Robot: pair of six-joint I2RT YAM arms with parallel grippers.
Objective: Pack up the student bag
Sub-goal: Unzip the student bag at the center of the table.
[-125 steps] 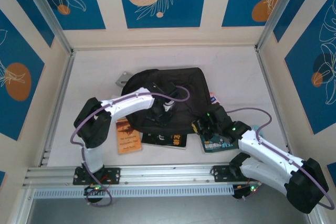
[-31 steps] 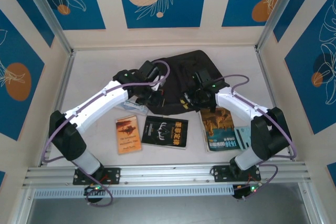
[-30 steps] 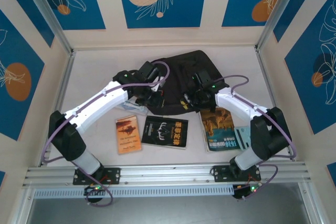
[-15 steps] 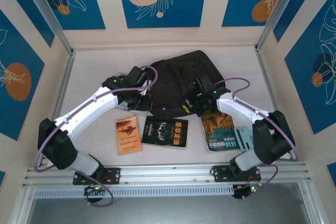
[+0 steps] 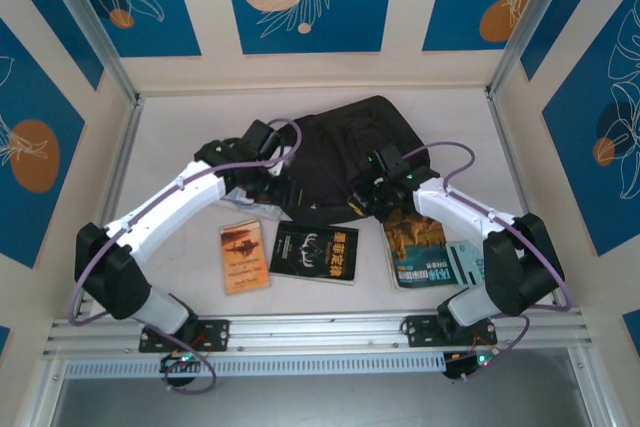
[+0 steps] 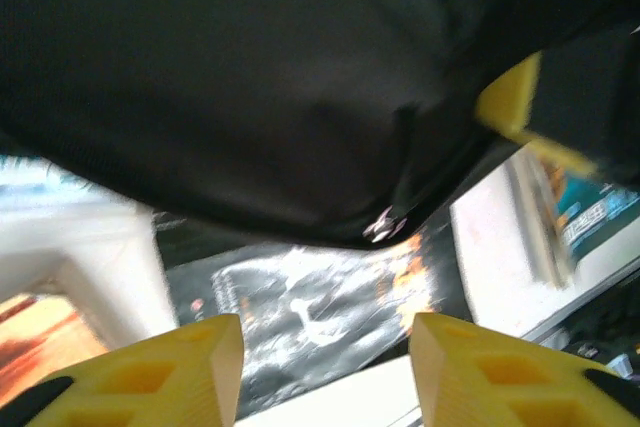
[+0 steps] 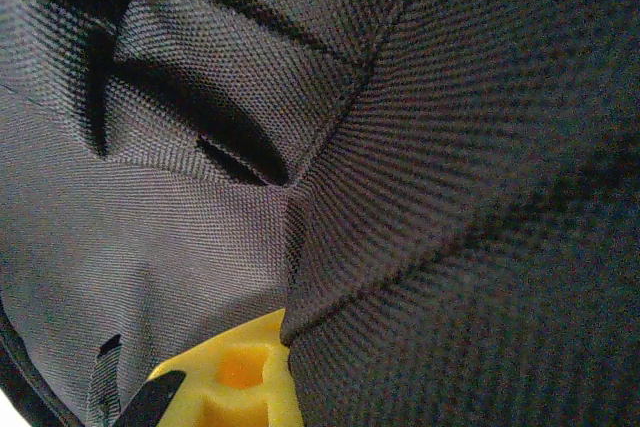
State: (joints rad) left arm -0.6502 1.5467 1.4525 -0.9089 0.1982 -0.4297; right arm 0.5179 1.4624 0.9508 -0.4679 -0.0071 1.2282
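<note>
From above, the student bag (image 5: 340, 147) is a large soft black fabric backpack. It lies crumpled on the far middle part of the white counter (image 5: 180, 147), and it is much bigger than the books. In front of it three books lie flat in a row: an orange book (image 5: 244, 257), a black book (image 5: 314, 251) and a teal book (image 5: 418, 247). The near edge of the bag comes just beside the black book. The left arm (image 5: 180, 197) reaches to the left edge of the bag and the right arm (image 5: 460, 209) to its near right edge, so both cover part of the fabric. Whether something is inside the bag I cannot tell. In the left wrist view the bag (image 6: 250, 77) hangs as a dark bulging mass above the black book (image 6: 310, 307). A corner of the orange book (image 6: 30, 347) is at lower left and the teal book (image 6: 590, 217) at right. The two yellow fingers (image 6: 190, 357) stand well apart with nothing between them, so the left jaws are released. One yellow finger (image 6: 510, 102) of the other arm touches the fabric at right. In the right wrist view the woven fabric of the bag (image 7: 450, 147) is very close, with seams and a narrow slit. A fold of it runs down against one yellow finger (image 7: 240, 372); the right jaws are clenched on the bag.
</note>
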